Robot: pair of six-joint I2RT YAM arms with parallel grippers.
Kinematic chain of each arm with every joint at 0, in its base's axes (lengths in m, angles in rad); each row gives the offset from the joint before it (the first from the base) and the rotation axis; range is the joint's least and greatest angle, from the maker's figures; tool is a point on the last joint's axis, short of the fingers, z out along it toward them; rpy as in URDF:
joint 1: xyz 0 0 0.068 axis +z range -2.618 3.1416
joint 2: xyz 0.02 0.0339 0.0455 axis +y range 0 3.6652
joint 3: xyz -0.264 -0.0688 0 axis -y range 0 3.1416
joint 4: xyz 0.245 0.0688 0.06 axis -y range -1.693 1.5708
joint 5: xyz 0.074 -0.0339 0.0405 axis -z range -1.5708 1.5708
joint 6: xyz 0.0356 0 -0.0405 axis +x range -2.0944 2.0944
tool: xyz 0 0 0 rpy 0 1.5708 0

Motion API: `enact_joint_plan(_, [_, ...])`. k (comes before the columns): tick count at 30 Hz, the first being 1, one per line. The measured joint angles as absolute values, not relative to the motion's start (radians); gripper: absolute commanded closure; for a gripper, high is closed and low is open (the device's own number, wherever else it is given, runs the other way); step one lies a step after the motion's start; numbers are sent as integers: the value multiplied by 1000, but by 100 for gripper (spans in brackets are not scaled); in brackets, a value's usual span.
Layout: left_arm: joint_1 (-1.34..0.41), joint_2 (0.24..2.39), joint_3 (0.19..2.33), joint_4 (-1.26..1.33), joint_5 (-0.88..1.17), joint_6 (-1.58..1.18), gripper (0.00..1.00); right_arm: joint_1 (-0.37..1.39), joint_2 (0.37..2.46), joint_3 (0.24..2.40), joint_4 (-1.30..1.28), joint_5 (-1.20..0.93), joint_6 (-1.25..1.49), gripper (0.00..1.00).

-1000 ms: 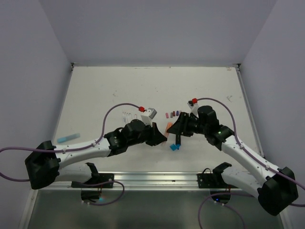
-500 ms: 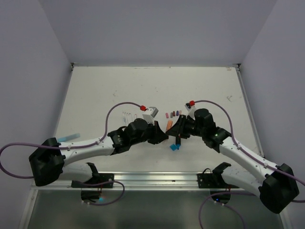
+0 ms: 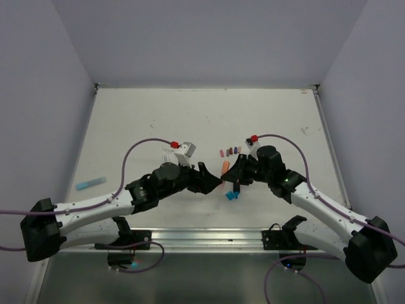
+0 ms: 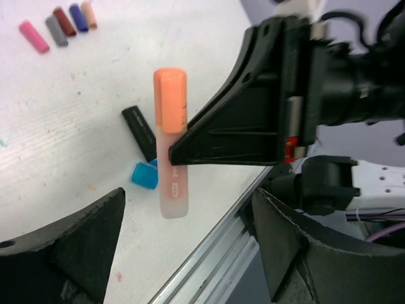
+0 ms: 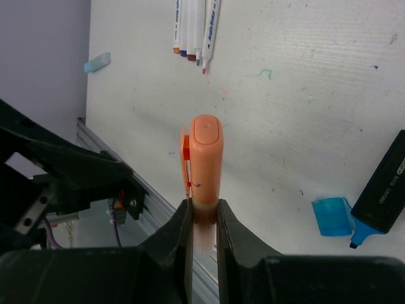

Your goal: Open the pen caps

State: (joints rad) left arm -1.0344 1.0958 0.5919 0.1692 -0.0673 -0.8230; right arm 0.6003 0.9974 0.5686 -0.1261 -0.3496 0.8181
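Observation:
A salmon marker (image 4: 172,183) with its orange pen cap (image 5: 205,158) on is held above the table. My right gripper (image 5: 204,209) is shut on the marker's pale body just below the cap. My left gripper (image 4: 190,221) is open, its fingers spread wide on both sides of the marker's bottom end without touching it. In the top view the two grippers meet near the table's front middle, left gripper (image 3: 212,180) facing right gripper (image 3: 233,172). A loose blue cap (image 4: 145,175) lies beside an uncapped black marker (image 4: 140,130).
Several small caps (image 3: 229,151) lie in a row behind the grippers. White pen barrels (image 5: 196,25) lie further left. A pale blue marker (image 3: 90,183) rests near the table's left edge. The metal front rail (image 3: 202,235) runs just below the marker.
My left gripper opened and let go of the marker, and its arm drew back to the left. My right gripper closed on the marker body and now holds it alone.

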Motion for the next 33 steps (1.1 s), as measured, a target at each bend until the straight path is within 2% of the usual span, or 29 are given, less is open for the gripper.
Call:
enact_joint_plan(4, [-992, 956, 579, 168, -59, -809, 18, 600, 991, 569, -138, -393, 762, 100])
enact_joint_plan(7, [-916, 923, 567, 212, 19, -799, 22, 600, 981, 568, -137, -472, 719, 100])
enact_joint_plan(14, [-862, 1063, 558, 329, 212, -782, 28, 601, 934, 552, -88, -656, 694, 100])
enact_joint_plan(21, [-862, 1124, 538, 420, 301, -783, 37, 601, 919, 548, -28, -750, 707, 100])
enact_joint_plan(27, [-862, 1133, 538, 463, 331, -783, 53, 601, 926, 531, 24, -783, 726, 100])
enact_joint_plan(30, [-862, 1135, 536, 479, 345, -785, 72, 601, 933, 519, 46, -796, 733, 100])
enact_joint_plan(31, [-862, 1138, 536, 488, 353, -790, 88, 601, 936, 515, 53, -800, 736, 100])
enact_joint_plan(32, [-862, 1142, 534, 498, 358, -802, 97, 601, 939, 512, 62, -803, 736, 100])
enact_joint_plan(33, [-862, 1146, 531, 512, 365, -811, 100, 601, 942, 509, 71, -803, 735, 96])
